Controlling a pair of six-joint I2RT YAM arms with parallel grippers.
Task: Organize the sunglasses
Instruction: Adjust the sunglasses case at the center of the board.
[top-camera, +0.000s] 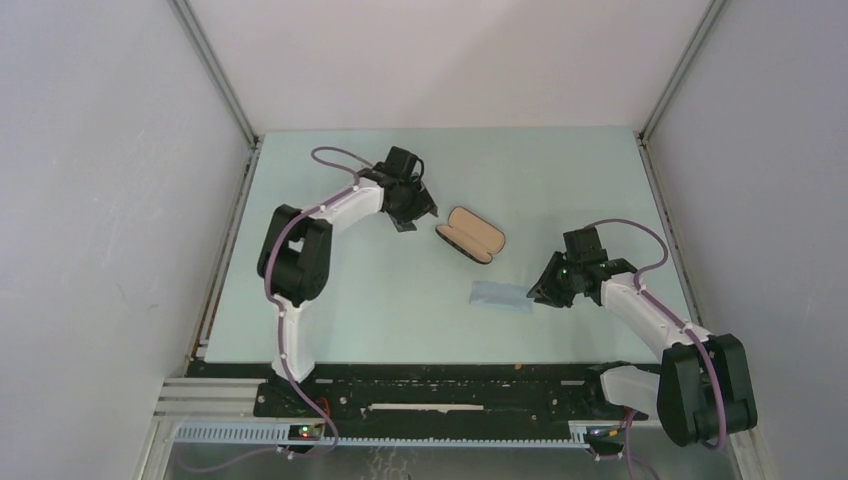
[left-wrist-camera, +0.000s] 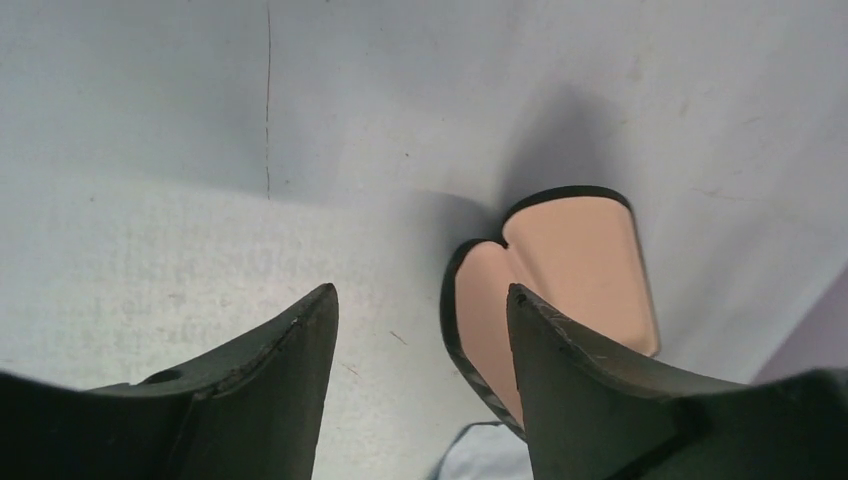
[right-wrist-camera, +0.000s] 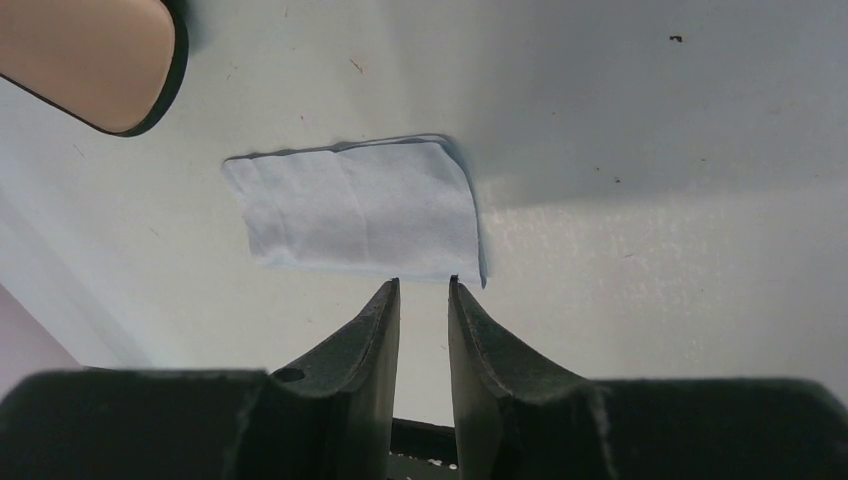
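The sunglasses do not show in any view. A black oblong case (top-camera: 471, 234) lies open near the table's middle, its tan lining (left-wrist-camera: 580, 250) facing up with nothing in it. My left gripper (top-camera: 415, 215) hovers just left of the case, open (left-wrist-camera: 420, 290), with bare table and part of the case showing between its fingers. The right finger (left-wrist-camera: 560, 360) stands in front of the case's near rim. My right gripper (top-camera: 540, 293) sits at the right edge of a small blue-grey cloth (top-camera: 502, 296). Its jaws (right-wrist-camera: 424, 281) stand a narrow gap apart at the cloth's near edge (right-wrist-camera: 360, 205), holding nothing.
The pale green table (top-camera: 330, 300) is fenced by white walls with metal rails on the left (top-camera: 225, 250) and right (top-camera: 665, 220). A corner of the case (right-wrist-camera: 90, 60) shows in the right wrist view. A black base rail (top-camera: 430, 390) runs along the near edge.
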